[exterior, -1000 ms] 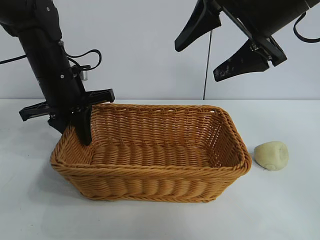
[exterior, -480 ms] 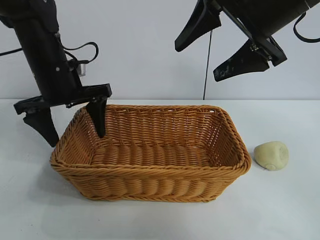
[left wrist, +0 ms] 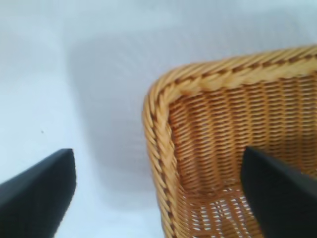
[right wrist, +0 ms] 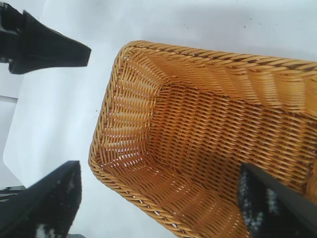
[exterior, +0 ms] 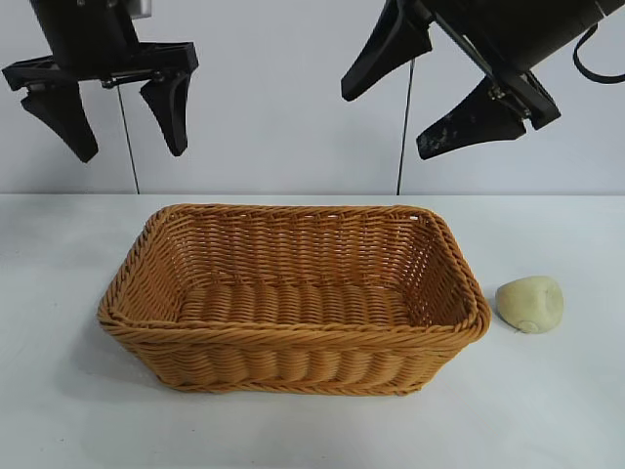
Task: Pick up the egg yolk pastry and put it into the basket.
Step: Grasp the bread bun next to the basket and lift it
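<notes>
The orange-brown wicker basket [exterior: 293,293] stands in the middle of the white table and holds nothing. The pale cream egg yolk pastry [exterior: 530,304] lies on the table just right of the basket. My left gripper [exterior: 122,122] is open and empty, high above the basket's left end; the left wrist view shows the basket's corner [left wrist: 168,124] between its fingers. My right gripper [exterior: 410,103] is open and empty, high above the basket's right part. The right wrist view looks down into the basket [right wrist: 208,144]; the pastry is out of both wrist views.
The white table [exterior: 312,430] runs out around the basket, with bare room in front and at the far right beyond the pastry. A thin dark cable [exterior: 403,127] hangs against the pale back wall.
My left gripper has let go of the basket's left rim, opened wide and risen well above the table. The right arm, basket and pastry have not moved.
</notes>
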Controlling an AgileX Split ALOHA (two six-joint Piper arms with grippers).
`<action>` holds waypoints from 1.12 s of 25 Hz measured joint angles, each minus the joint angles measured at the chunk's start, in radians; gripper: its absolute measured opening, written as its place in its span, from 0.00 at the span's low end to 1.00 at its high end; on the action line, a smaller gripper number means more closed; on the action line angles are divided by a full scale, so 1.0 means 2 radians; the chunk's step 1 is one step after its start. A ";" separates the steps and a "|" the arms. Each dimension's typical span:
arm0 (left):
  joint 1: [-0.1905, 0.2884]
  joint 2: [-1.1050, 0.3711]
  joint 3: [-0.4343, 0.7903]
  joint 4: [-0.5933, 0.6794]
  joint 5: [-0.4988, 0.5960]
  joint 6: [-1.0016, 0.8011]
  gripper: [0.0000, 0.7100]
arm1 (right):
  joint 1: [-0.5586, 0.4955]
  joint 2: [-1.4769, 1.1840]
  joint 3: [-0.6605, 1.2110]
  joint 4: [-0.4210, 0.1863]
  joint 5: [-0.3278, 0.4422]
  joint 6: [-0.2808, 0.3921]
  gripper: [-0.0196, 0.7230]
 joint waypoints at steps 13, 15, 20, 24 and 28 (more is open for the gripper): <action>0.113 0.000 0.000 0.033 0.002 0.008 0.98 | 0.000 0.000 0.000 0.000 0.000 0.000 0.82; 0.120 0.000 0.000 0.034 0.002 0.008 0.98 | 0.000 0.000 0.000 0.000 0.000 0.000 0.82; 0.118 -0.021 0.028 0.029 0.001 0.020 0.98 | 0.000 0.000 0.000 0.000 0.000 0.000 0.82; 0.117 -0.066 0.086 0.029 0.001 0.027 0.98 | 0.000 0.000 0.000 -0.001 0.003 0.000 0.82; 0.117 -0.149 0.174 0.032 0.001 0.029 0.98 | 0.000 0.000 0.000 -0.002 0.004 0.000 0.82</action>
